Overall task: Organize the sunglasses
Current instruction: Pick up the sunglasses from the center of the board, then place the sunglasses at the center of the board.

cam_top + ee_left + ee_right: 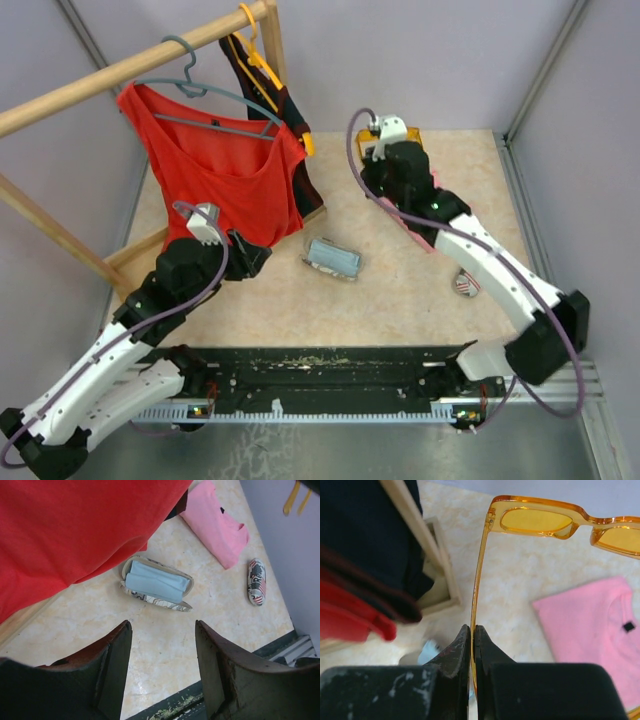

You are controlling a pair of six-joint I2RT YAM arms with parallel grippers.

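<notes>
Because the right tool [472, 632] pinches one thin arm of the orange-yellow sunglasses [540, 520] flat between its closed jaws, the frame juts out ahead of it, lifted clear of the worktop [420, 290] at the far right, near a pink garment [590, 625]. That grip likely suits carrying the pair toward a case. The left tool [162, 626] hangs with jaws apart and nothing between them, facing an open patterned case [150, 600] that holds a light-blue cloth [157, 580]. A closed case [257, 581] lies near the right wall. The worktop is beige and marbled, pale walls enclose it, and a wooden rack [100, 85] carries a red top [215, 165].
</notes>
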